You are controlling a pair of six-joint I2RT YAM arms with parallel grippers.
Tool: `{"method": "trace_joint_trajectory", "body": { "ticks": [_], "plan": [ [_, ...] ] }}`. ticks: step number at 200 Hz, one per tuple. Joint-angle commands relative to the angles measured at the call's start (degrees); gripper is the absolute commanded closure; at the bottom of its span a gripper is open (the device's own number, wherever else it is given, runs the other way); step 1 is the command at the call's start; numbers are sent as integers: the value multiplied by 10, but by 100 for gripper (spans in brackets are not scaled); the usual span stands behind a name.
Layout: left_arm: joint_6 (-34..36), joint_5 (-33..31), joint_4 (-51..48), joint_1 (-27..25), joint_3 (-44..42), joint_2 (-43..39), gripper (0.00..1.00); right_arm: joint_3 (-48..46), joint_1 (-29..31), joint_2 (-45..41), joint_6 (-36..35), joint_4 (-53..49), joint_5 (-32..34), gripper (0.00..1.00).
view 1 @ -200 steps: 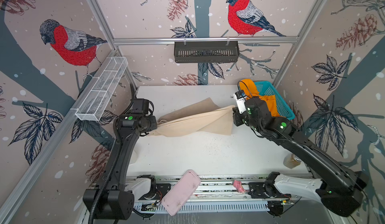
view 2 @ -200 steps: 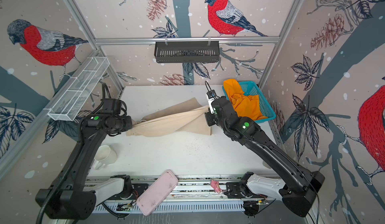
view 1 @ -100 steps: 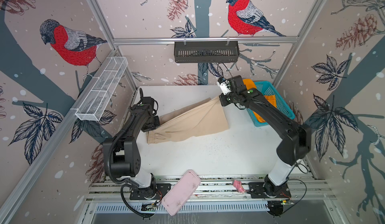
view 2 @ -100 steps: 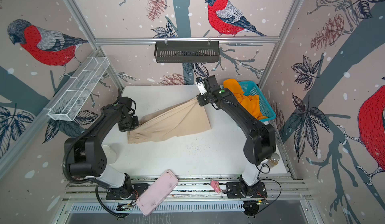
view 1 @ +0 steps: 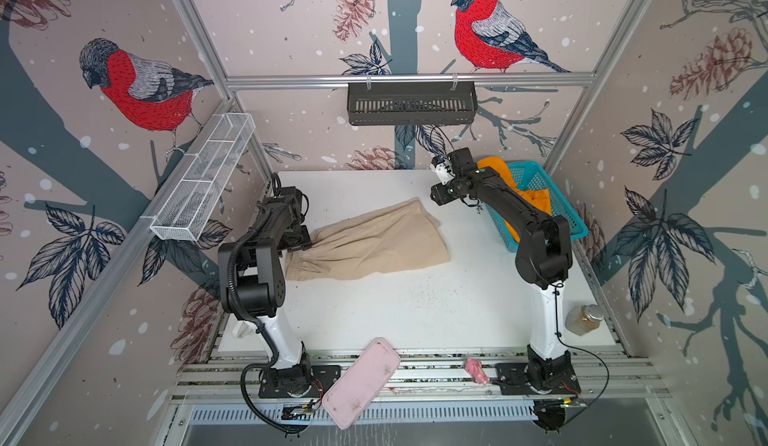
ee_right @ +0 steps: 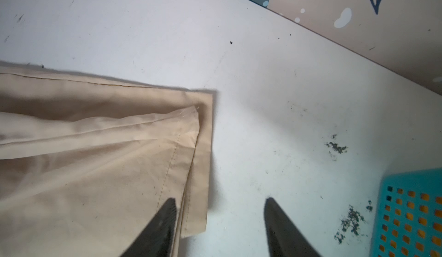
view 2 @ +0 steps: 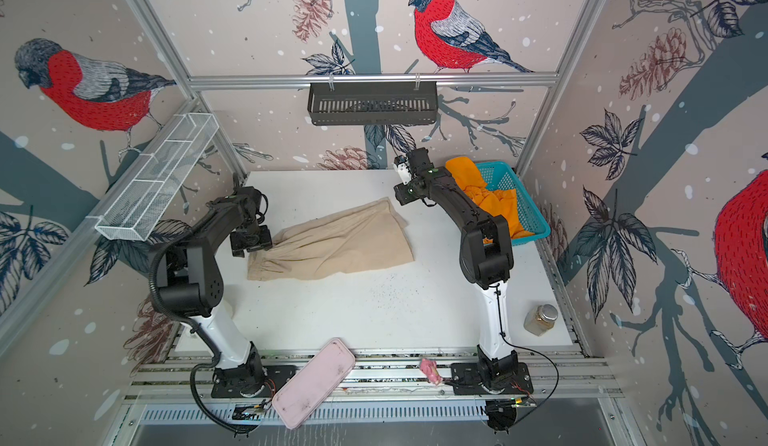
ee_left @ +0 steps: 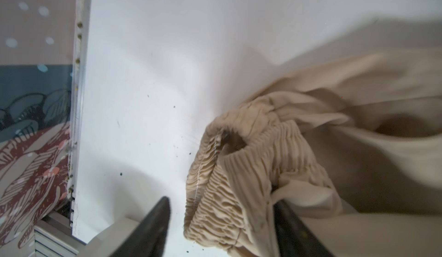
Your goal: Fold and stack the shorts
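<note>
Bullfinch-and-pinecone wallpaper is covering the walls of the aluminium-framed cell in both top views. At the left of the frame a white wire-mesh shelf (view 1: pixel 203 178) is hanging along the slanting rail. Just right of it, the left tool (view 1: pixel 297 238) is hovering low at the left edge of the white desk (view 1: pixel 415 311). In the left wrist view its fingers (ee_left: pixel 155 227) are standing wide apart, with the gathered waistband of the beige shorts (ee_left: pixel 239 184) lying loose between them, so it is gripping nothing. In both top views these shorts (view 1: pixel 374 242) are lying flat on the desk left of centre. Their waistband is pointing toward the left tool and their leg hems are fanning toward the upper right, one hem layer resting over the other. Dark crumbs (view 1: pixel 424 288) are speckling the bare desk just below the cloth.

At the top centre a black slotted basket (view 1: pixel 411 103) is hanging from the back rail. At the bottom centre a pink tray (view 1: pixel 361 381) is lying across the front rails, with a small pink object (view 1: pixel 476 371) just to its right. The right tool (view 1: pixel 439 197) is hovering beside the far hem corner, its fingers (ee_right: pixel 162 220) spread and empty. Further right, the orange shorts (view 1: pixel 536 201) are lying bunched in the teal basket (view 1: pixel 536 174), spilling over its far rim. At the lower right a lidded jar (view 1: pixel 584 319) is standing near the desk edge.
</note>
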Motion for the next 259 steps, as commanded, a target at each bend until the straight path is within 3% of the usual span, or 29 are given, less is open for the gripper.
{"method": "trace_joint_trajectory", "body": {
  "ticks": [1,43,76,122,152,165,189,197,218,245,250,255,259],
  "plan": [
    [-7,-1,-3,1,46,0,1,-16,-4,-9,22,57,-32,25],
    [-12,69,34,4,88,-58,1,-192,-28,-73,56,112,-48,14],
    [-21,66,86,17,32,-122,1,-331,-29,-110,89,178,-83,11],
    [-25,98,134,32,-42,-169,1,-414,-28,-129,118,228,-109,13],
    [-23,115,159,33,-64,-181,1,-459,-28,-130,154,273,-169,39],
    [-22,117,164,33,-70,-181,1,-480,-29,-138,165,288,-174,53],
    [-18,132,180,32,-83,-182,1,-512,-44,-162,177,293,-176,92],
    [-15,149,189,32,-88,-182,1,-524,-50,-175,182,292,-172,98],
    [9,206,212,31,-98,-177,1,-562,-63,-213,206,265,-137,99],
    [3,209,234,31,-115,-171,1,-629,-70,-279,234,246,-101,98],
    [0,204,231,31,-114,-167,1,-636,-70,-291,238,247,-98,89],
    [-3,198,226,32,-113,-163,1,-639,-70,-300,238,251,-100,68],
    [-6,191,223,32,-111,-159,1,-640,-69,-306,236,255,-106,58]
  ]
}}
